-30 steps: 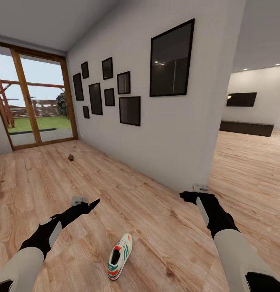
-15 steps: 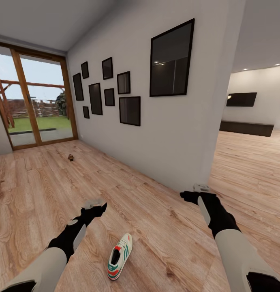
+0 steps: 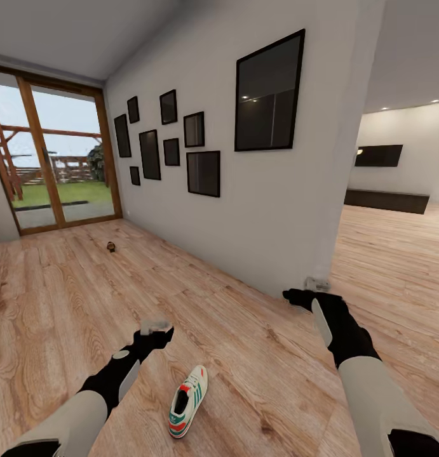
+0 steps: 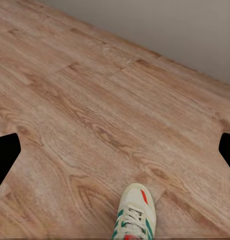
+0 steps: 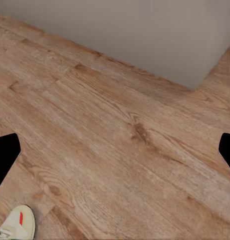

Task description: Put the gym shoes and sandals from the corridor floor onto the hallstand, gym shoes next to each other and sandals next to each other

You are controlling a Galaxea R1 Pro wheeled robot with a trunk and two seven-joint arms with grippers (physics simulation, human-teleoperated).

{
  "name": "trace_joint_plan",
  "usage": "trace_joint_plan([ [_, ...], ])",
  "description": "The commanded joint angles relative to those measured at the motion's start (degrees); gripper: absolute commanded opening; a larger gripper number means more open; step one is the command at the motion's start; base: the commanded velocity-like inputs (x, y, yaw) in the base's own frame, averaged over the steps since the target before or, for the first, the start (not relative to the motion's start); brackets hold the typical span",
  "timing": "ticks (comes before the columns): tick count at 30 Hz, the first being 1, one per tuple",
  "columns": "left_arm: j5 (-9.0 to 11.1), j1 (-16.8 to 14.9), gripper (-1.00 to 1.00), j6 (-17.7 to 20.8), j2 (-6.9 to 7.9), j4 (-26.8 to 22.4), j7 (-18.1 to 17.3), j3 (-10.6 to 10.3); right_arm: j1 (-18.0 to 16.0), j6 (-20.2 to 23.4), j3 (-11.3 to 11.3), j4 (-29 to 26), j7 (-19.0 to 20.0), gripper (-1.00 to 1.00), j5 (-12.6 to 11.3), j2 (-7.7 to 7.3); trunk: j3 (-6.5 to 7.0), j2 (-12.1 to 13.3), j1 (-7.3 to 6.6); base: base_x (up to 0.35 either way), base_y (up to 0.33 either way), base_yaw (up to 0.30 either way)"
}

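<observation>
Left gripper (image 3: 157, 328) spread wide, empty, hovering just left and beyond the gym shoe (image 3: 188, 401) lying near on the corridor floor (image 3: 244, 355). Right gripper (image 3: 316, 284) parted too, idle by the wall corner. Risk: descending off-centre, nudging the shoe aside instead of straddling it.

Open corridor floor (image 3: 67, 292) surrounds the gym shoe (image 3: 188, 401); only the wall (image 3: 270, 228) stands nearby, beyond it.

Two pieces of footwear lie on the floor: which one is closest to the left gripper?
The white gym shoe just in front of the left gripper; the small dark item lies far off near the glass door.
</observation>
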Motion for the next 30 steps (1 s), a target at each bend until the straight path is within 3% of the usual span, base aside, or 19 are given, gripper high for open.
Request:
trace_joint_plan([
  [1, -0.49, -0.04, 1.0, -0.52, -0.01, 0.45, -0.46, 0.44, -0.03, 0.3, -0.06, -1.85, -0.03, 1.0, -0.24, 0.0, -0.06, -0.03, -0.01, 0.0, 0.0, 0.0],
  [6, -2.5, -0.04, 1.0, -1.45, 0.03, 1.15, -0.46, 0.43, -0.04, 0.35, -0.29, -8.81, -0.07, 1.0, -0.17, 0.02, -0.09, -0.03, -0.01, 0.0, 0.0, 0.0],
  [9, -2.79, -0.04, 1.0, -1.52, 0.03, 1.24, -0.46, 0.42, -0.03, 0.35, -0.36, -9.44, -0.07, 1.0, -0.26, 0.01, -0.24, -0.03, -0.01, 0.0, 0.0, 0.0],
  [12, -2.94, -0.04, 1.0, -1.56, 0.03, 1.4, -0.46, 0.42, -0.03, 0.35, -0.44, -9.91, -0.07, 1.0, -0.29, 0.0, -1.02, -1.2, 0.63, 0.0, 0.0, 0.0],
  [23, -3.02, -0.04, 1.0, -1.71, 0.69, 2.02, -0.78, 0.17, -0.03, 0.35, -0.49, -10.32, -0.25, 1.0, -0.21, 0.0, -4.48, -1.35, 0.92, 0.0, 0.0, 0.0],
  [30, -3.06, -0.04, 1.0, -5.42, 0.56, 3.22, -0.81, -0.77, -0.03, 0.35, -0.49, -10.32, -0.21, 1.0, -0.21, 0.0, -6.69, -1.44, 1.1, 0.0, 0.0, 0.0],
])
